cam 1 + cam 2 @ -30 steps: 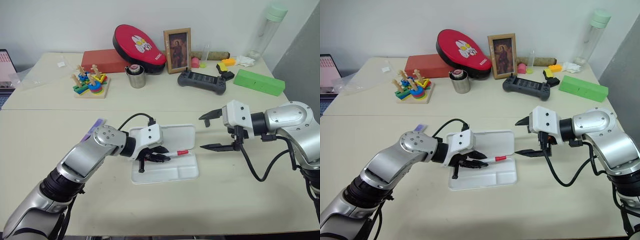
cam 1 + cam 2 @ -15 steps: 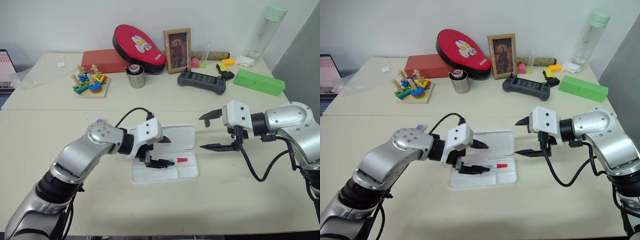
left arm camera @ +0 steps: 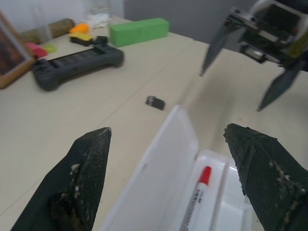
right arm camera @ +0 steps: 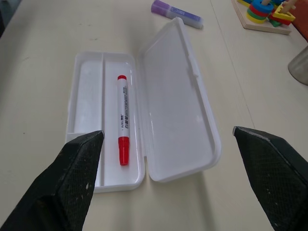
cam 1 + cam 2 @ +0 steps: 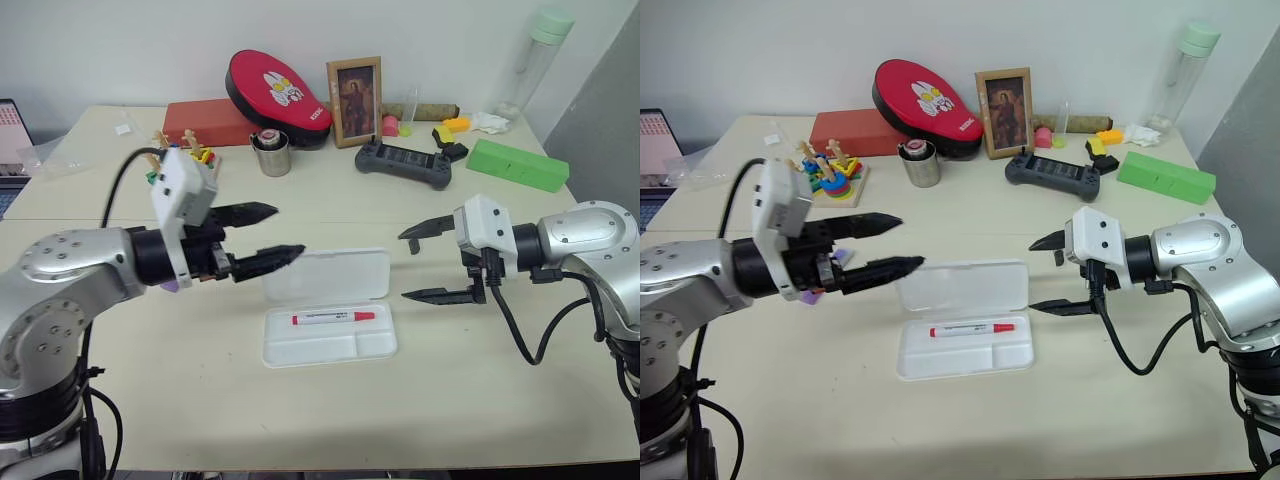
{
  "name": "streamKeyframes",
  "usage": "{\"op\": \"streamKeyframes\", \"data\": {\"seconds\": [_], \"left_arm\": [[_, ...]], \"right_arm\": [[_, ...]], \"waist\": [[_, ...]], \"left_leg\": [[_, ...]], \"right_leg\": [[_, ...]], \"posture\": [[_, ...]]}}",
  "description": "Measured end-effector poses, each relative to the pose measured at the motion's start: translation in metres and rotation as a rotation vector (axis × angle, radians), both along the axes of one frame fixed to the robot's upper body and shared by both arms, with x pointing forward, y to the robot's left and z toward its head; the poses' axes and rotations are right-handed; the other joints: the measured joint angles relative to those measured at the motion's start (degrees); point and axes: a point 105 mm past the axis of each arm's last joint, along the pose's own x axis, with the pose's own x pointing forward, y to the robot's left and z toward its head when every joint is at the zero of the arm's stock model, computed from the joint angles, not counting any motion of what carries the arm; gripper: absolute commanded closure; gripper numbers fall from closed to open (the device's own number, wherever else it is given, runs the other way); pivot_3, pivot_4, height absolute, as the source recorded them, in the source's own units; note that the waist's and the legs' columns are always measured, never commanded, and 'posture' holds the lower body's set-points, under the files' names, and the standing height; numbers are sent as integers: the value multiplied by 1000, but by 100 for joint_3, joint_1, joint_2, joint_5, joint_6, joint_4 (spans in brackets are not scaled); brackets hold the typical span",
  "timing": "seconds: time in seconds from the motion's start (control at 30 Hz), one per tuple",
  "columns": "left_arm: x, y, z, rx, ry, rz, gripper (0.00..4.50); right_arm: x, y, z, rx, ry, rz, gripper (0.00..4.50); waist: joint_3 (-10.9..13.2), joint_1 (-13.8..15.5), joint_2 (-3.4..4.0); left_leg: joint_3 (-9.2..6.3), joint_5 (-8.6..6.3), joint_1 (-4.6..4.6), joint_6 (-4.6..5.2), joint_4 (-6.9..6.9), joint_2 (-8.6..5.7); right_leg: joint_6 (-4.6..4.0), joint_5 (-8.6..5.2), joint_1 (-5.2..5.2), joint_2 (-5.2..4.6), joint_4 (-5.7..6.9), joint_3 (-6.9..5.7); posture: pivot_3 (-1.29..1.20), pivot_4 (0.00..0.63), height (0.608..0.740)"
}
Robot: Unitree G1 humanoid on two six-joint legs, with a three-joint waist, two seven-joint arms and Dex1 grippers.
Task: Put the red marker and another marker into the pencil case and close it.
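Head views: red marker (image 5: pixel 333 318) already lying in the open pencil case's (image 5: pixel 330 347) tray; left gripper (image 5: pixel 268 234) raised beside the case, jaws apart, empty; right gripper (image 5: pixel 424 263) likewise spread, empty. Left wrist view: lid still up. Right wrist view: purple highlighter (image 4: pixel 176 13) still on the table (image 4: pixel 43 29), beyond the case; loading and closing left.

light: I read bright, even, soft shadows | blur: left wrist view soft throughout | head views sharp
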Motion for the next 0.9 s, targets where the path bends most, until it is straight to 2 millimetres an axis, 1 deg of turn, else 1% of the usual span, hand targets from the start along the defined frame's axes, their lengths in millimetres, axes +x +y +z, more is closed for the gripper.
{"op": "streamKeyframes", "data": {"seconds": [0.1,0.17,0.3,0.43,0.5,0.6,0.67,0.7,0.73,0.9], "left_arm": [[4,18,-1,2,-1,122,504],[10,35,-9,24,19,240,504],[18,63,-25,54,52,414,504],[26,87,-48,105,88,544,504],[30,94,-54,116,101,577,504],[36,102,-58,125,91,606,504],[41,109,-66,139,96,628,504],[45,114,-74,150,113,642,504],[48,117,-78,149,124,645,504],[63,131,-94,127,161,658,504]], "right_arm": [[0,6,14,21,-34,23,0],[3,14,21,42,-52,21,0],[12,24,22,64,-29,-14,0],[29,28,20,65,-16,-83,0],[33,29,19,69,-16,-104,0],[35,31,15,66,-5,-108,0],[35,32,15,65,0,-109,0],[35,32,14,64,2,-109,0],[35,32,14,64,2,-109,0],[35,31,14,62,4,-112,0]], "waist": [[0,-13,0],[0,-19,0],[0,-17,0],[0,-10,0],[0,1,0],[0,15,0],[0,17,0],[0,16,0],[0,16,0],[0,15,0]], "left_leg": [[0,0,11,0,-1,0],[2,0,18,0,-2,0],[2,0,18,0,-4,0],[3,0,18,0,-8,0],[2,0,15,-1,-9,0],[4,-1,14,-1,-12,0],[4,-1,14,-1,-15,0],[5,-1,13,-1,-15,0],[6,0,14,0,-15,0],[6,0,13,0,-15,0]], "right_leg": [[0,0,10,0,-2,-1],[0,0,13,0,-3,2],[-1,1,12,0,-3,3],[-1,1,9,0,-3,2],[-1,1,6,0,-3,1],[-1,1,5,0,-6,2],[-1,1,3,0,-5,2],[-1,1,1,0,-5,3],[-1,1,1,0,-5,3],[-1,1,-1,0,-4,2]], "posture": [[0,150,740],[0,150,740],[0,150,740],[0,150,740],[0,150,740],[0,150,740],[0,150,740],[0,150,740],[0,150,740],[0,150,740]]}}
